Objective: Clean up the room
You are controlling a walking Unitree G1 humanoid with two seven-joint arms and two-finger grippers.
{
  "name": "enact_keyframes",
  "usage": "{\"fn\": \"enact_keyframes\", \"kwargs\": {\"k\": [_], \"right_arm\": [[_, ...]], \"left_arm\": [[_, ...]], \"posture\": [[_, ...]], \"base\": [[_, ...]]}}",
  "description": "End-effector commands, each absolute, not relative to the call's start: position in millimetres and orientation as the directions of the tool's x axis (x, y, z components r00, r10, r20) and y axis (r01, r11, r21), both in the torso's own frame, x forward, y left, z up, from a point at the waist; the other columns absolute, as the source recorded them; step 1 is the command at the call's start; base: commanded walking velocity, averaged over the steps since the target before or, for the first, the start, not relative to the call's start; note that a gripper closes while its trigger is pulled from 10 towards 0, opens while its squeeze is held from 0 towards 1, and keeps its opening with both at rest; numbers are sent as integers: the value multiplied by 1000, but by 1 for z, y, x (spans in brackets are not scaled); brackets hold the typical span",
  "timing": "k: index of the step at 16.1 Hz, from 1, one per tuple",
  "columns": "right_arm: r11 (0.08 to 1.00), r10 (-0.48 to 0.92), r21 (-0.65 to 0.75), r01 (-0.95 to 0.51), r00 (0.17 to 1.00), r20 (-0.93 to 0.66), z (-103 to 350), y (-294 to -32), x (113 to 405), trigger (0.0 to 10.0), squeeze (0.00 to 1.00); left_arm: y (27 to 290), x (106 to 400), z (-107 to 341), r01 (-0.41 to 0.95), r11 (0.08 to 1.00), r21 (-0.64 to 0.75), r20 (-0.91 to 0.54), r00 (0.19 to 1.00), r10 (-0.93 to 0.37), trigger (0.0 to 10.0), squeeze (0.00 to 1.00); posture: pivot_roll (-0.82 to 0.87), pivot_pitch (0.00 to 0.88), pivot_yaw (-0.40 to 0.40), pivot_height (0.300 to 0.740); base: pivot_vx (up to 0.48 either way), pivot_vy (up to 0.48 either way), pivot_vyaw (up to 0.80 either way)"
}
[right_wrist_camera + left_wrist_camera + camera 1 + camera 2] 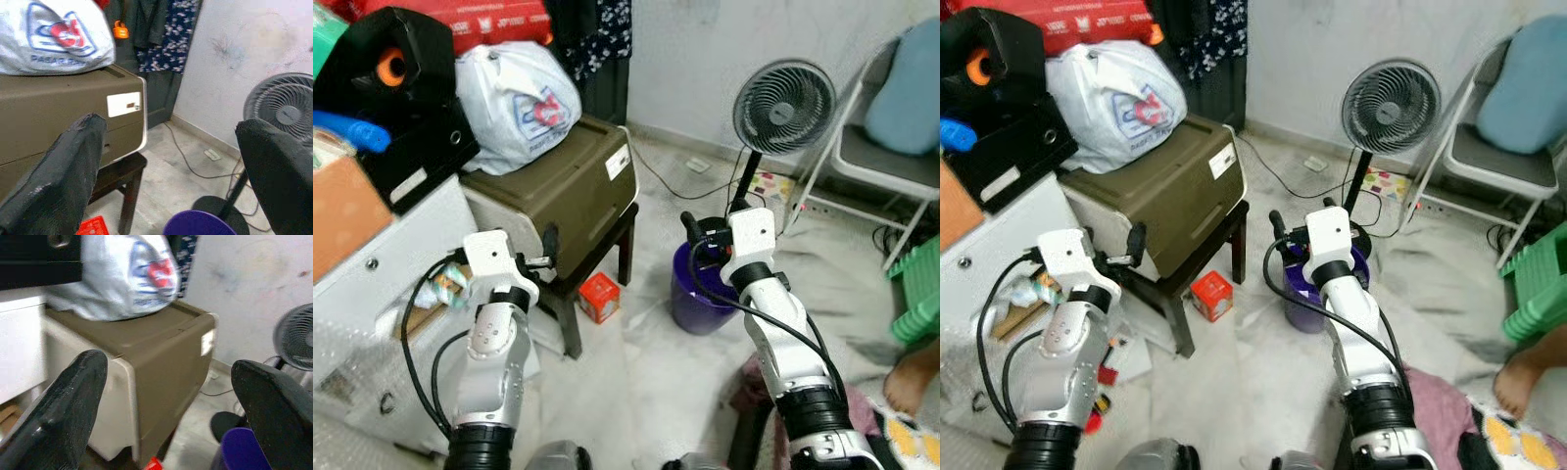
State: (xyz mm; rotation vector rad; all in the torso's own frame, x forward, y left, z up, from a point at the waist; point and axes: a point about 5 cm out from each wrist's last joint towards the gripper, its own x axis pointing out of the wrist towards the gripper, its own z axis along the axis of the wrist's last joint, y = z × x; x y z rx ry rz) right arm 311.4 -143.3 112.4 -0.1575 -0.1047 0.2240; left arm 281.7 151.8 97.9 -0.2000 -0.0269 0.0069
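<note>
Between grippers: orange box (599, 297), stool (592, 262), purple bin (699, 294).

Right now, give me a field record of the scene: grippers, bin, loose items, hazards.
left gripper: open, raised, empty, beside the brown storage box
right gripper: open, raised, empty, above the purple bin
box support: dark stool
on box: white plastic bag
loose item: small red carton on floor by the stool
fan: standing behind the bin, cable trailing across floor
person: bare foot at the robot's right
</note>
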Motion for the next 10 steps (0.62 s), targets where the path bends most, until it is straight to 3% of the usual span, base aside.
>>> {"fn": "enact_keyframes", "kwargs": {"k": [1,10], "right_arm": [[961,233,-175,-213,967,103,117,-142,313,10000,0],[962,232,-172,-212,967,103,117,-141,315,10000,0]], "left_arm": [[153,282,99,-2,982,-189,34,999,8,10000,0],[151,284,101,12,983,-181,45,999,-4,10000,0]], "posture": [[-3,0,-5,740],[-6,0,-3,740]], "base": [[0,0,800],[0,0,800]]}}
